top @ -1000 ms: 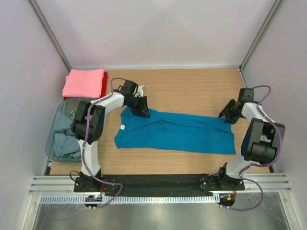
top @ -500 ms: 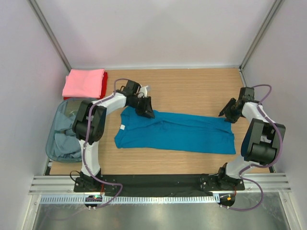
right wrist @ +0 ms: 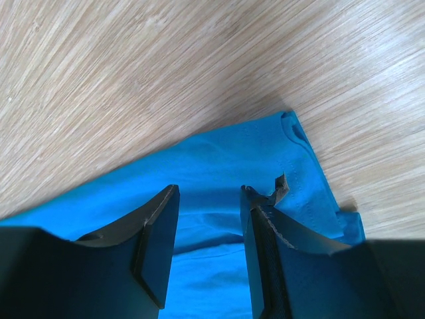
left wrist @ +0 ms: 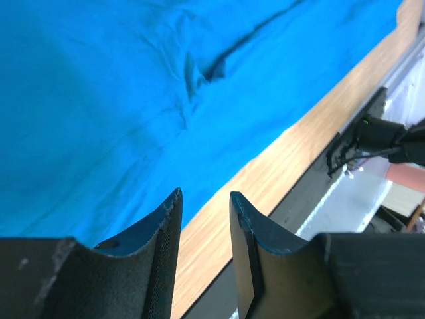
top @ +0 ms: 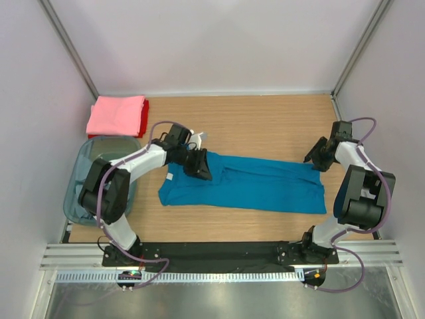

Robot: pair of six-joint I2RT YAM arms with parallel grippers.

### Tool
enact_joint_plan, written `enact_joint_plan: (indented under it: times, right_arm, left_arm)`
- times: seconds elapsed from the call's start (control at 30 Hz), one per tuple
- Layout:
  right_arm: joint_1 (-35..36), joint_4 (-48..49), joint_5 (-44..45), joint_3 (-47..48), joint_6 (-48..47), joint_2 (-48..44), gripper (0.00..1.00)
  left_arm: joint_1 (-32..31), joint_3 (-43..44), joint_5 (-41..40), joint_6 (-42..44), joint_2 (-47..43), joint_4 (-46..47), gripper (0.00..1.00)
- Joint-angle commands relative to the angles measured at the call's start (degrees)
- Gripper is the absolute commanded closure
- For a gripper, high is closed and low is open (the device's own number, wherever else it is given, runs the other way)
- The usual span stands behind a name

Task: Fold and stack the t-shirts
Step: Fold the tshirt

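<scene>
A teal blue t-shirt lies folded into a long strip across the wooden table. My left gripper hangs over its upper left part, near the collar end. In the left wrist view the left gripper is open with nothing between its fingers, and the teal cloth fills the upper left of the frame beyond. My right gripper is at the shirt's far right corner. In the right wrist view it stands open just above the cloth corner, holding nothing. A folded pink t-shirt rests on a red one at the back left.
A translucent grey-blue bin with pale cloth inside stands at the left edge, partly behind my left arm. Bare wood lies behind the teal shirt. The black base rail runs along the near edge.
My left gripper has moved nearer and to the right, from the shirt's back edge onto its upper left part, and its jaws have narrowed a little. The right arm has not moved.
</scene>
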Motion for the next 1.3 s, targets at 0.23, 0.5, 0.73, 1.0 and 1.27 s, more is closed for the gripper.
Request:
enact_joint_plan:
  times: [0.23, 0.5, 0.73, 1.0, 1.27]
  right_arm:
    - [-0.08, -1.86, 6.25, 5.93, -0.95, 0.82, 0.51]
    - [-0.69, 0.42, 9.34, 8.14, -5.27, 6.18, 0.48]
    - [-1.75, 2.17, 6.08, 7.09, -10.36, 8.55, 0.48]
    - [-2.36, 2.97, 6.7, 9.37, -10.19, 13.73, 0.66]
    - [-2.45, 6.39, 14.86, 10.16, -8.87, 15.76, 0.99]
  left_arm:
    - [2.36, 15.66, -19.24, -1.36, 7.86, -3.95, 0.62]
    - [6.15, 27.54, -23.12, -3.29, 19.64, -5.63, 0.61]
    - [6.42, 29.13, -26.02, -2.94, 23.25, -7.39, 0.61]
    - [7.03, 29.3, -29.71, -3.21, 25.27, -8.09, 0.61]
    - [7.21, 29.83, -33.66, -3.64, 25.62, -8.18, 0.6]
